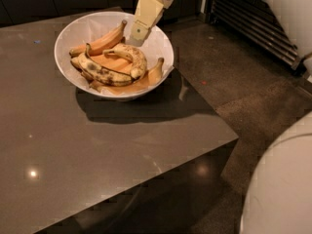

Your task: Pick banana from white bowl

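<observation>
Gripper, cream-coloured (135,36), over far side of wide glossy white bowl (65,34) on dark table (97,155), just above plump curved brown-freckled yellow banana (132,56) atop other bananas (100,43); gripper aperture: cannot tell.

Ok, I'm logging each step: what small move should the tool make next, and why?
Probably lower slightly toward the freckled banana: the tool hangs over the far side of the white bowl, just above that banana, which lies on top of the pile.
</observation>
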Action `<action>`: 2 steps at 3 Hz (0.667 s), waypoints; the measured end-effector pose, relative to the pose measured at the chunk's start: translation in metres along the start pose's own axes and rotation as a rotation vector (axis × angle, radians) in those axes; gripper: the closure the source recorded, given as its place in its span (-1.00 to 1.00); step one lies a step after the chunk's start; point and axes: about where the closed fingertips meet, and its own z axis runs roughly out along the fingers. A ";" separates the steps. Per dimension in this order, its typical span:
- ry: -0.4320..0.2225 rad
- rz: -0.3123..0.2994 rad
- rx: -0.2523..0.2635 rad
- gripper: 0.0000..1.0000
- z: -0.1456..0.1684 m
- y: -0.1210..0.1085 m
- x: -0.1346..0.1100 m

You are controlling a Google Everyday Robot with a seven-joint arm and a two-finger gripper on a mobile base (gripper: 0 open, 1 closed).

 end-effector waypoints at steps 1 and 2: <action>0.007 0.020 -0.017 -0.52 0.009 -0.006 0.005; 0.007 0.020 -0.017 -0.89 0.009 -0.006 0.005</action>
